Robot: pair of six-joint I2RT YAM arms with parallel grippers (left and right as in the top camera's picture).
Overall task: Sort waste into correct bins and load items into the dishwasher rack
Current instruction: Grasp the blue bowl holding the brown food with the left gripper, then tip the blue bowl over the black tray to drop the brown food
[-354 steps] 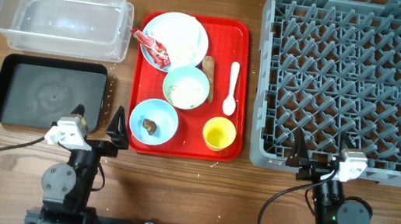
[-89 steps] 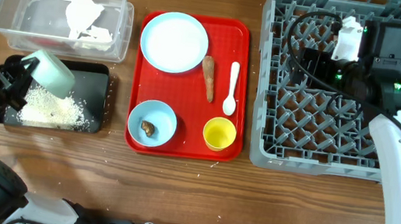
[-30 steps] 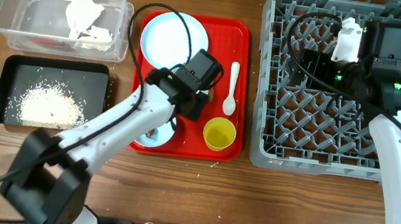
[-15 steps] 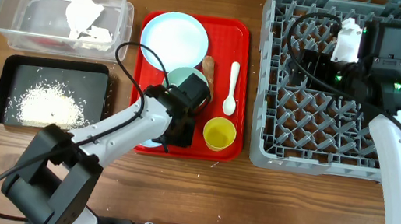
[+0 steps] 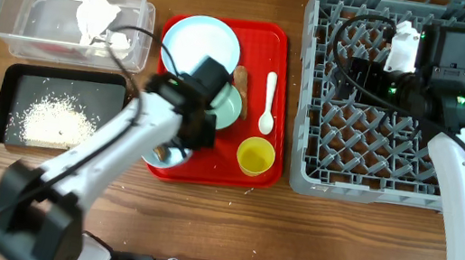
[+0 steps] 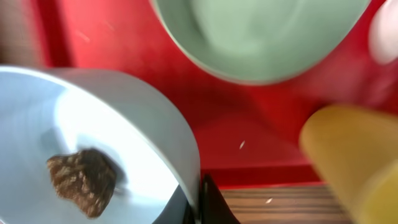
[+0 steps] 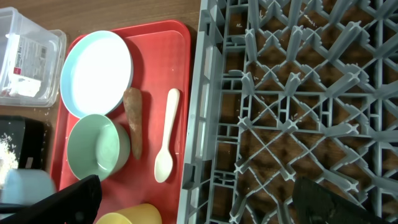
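Red tray point(image 5: 283, 82) first: your left gripper point(image 6: 198, 202) pinches the rim of the light-blue bowl point(image 6: 137, 143) at the tray's 7 o'clock corner, with the brown lump point(image 6: 81, 180) lying inside. From that bowl, the mint bowl point(image 5: 232, 110) is at 1 o'clock and the yellow cup point(image 5: 255, 156) at 3. Your right gripper point(image 7: 196, 183) hangs spread wide over the grey rack point(image 5: 329, 153), 3 o'clock of the tray. The napkin point(image 5: 94, 15) lies in the clear tub point(image 5: 2, 16), crumbs point(image 5: 56, 122) in the black tray point(image 5: 11, 81).

A flat red tray point(image 5: 263, 43) lies near the middle of the brown wooden table point(image 5: 290, 238)
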